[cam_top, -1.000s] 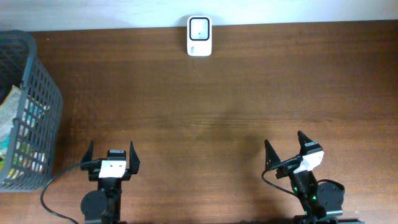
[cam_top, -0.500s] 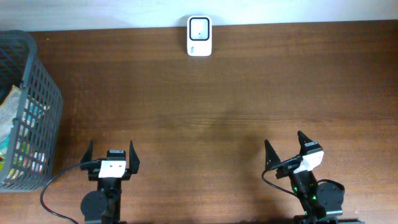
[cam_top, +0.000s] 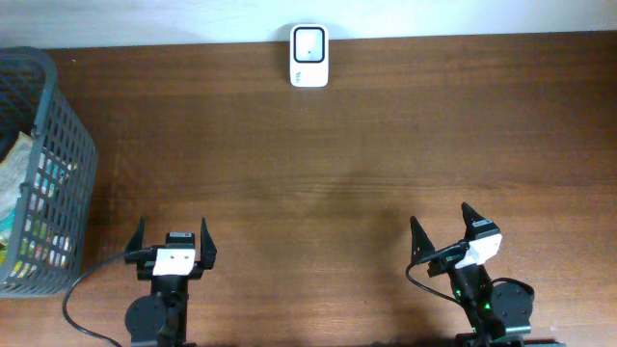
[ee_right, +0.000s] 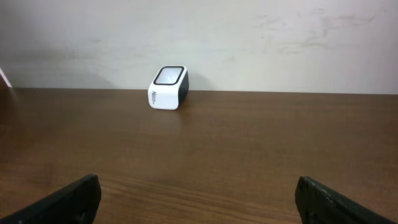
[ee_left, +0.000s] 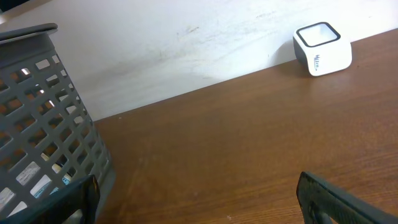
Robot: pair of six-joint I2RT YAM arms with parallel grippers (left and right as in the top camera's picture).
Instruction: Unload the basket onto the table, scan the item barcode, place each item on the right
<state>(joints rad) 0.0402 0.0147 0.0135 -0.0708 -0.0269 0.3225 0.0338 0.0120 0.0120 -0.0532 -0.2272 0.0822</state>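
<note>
**Both grippers parked, items in the basket on the left**

Overhead: the left gripper (cam_top: 171,231) and the right gripper (cam_top: 441,218) sit at the near edge of the wooden table (cam_top: 337,164), each with its jaws spread wide and holding nothing. The white barcode scanner (cam_top: 309,56) stands at the far edge, near the middle. A grey mesh basket (cam_top: 69,164) at the far left holds packaged items (cam_top: 21,198). No item lies out on the table. The basket lies left of and beyond the left gripper and well apart from the right one, so the left arm looks the better placed to fetch an item.

Left wrist: the basket (ee_left: 43,112) fills the left of the view, with printed labels showing through its mesh. The scanner (ee_left: 323,48) sits far right against the wall. Both fingers (ee_left: 336,199) frame bare wood.

Right wrist: the scanner (ee_right: 168,88) stands ahead and slightly left, window facing up. The basket is out of view.
</note>
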